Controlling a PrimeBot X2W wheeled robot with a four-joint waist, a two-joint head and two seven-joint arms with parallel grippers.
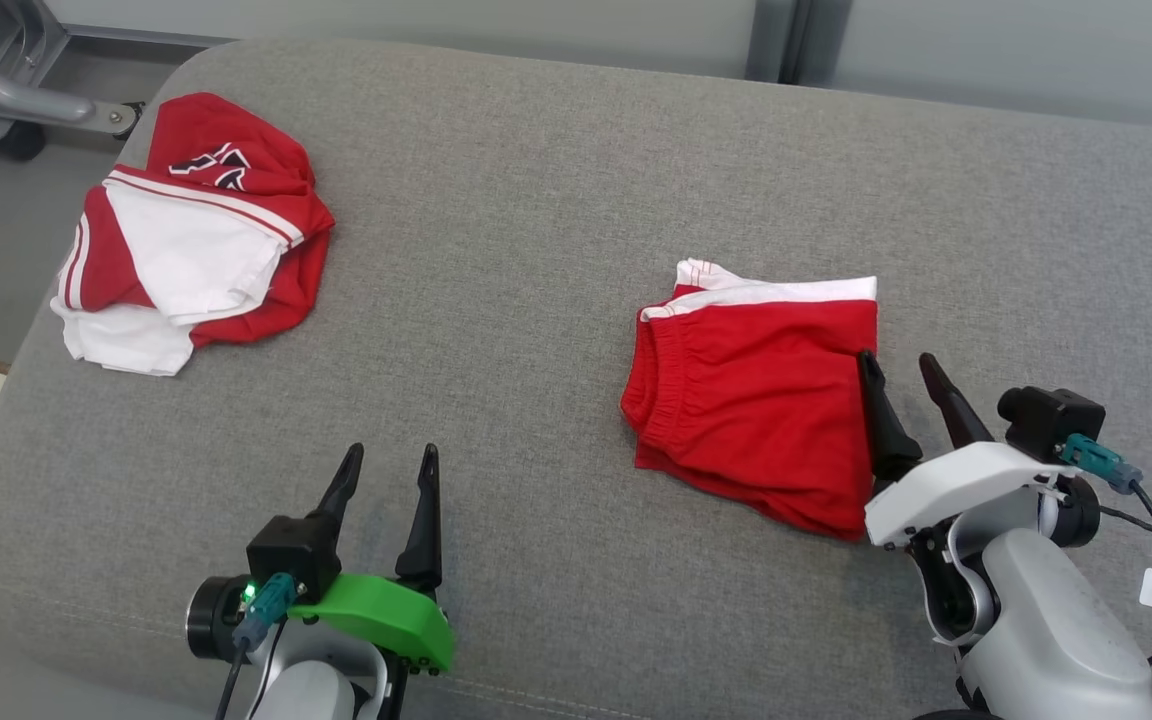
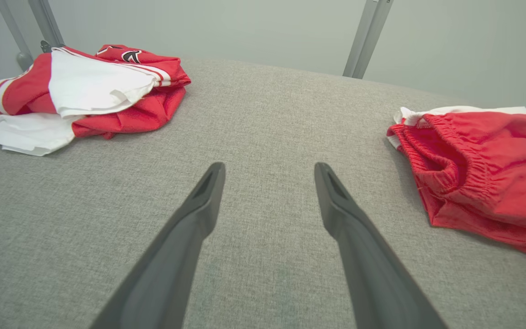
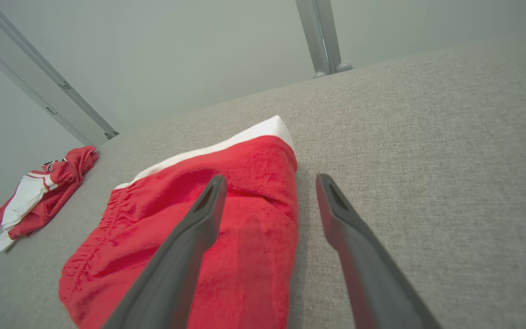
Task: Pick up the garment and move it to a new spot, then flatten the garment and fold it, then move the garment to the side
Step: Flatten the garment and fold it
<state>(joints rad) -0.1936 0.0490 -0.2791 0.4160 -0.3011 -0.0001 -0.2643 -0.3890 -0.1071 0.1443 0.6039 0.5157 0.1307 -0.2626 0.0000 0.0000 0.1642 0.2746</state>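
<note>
The shorts (image 1: 756, 400) lie folded into a compact stack right of centre on the grey cushion (image 1: 536, 200), waistband to the left and white trim along the far edge. The right gripper (image 1: 897, 357) stands with fingers spread wide and nothing between them, straddling the stack's right edge: one finger is over the red cloth, the other over bare cushion. Whether the inner finger presses the cloth or hovers just above it cannot be told from these views. The left gripper (image 1: 391, 452) is likewise spread and empty, above bare cushion, well apart from the shorts. A second, crumpled garment (image 1: 196, 235) sits at the far left corner. The fold appears complete, so the remaining step is probably the move to the side. Hazards: a shallow pinch at this edge may take the top layer alone, and the stack would then open on lifting. A one-sided grip leaves the waistband end hanging or dragging, which undoes the fold. Closing too low may snag the cushion fabric.
</note>
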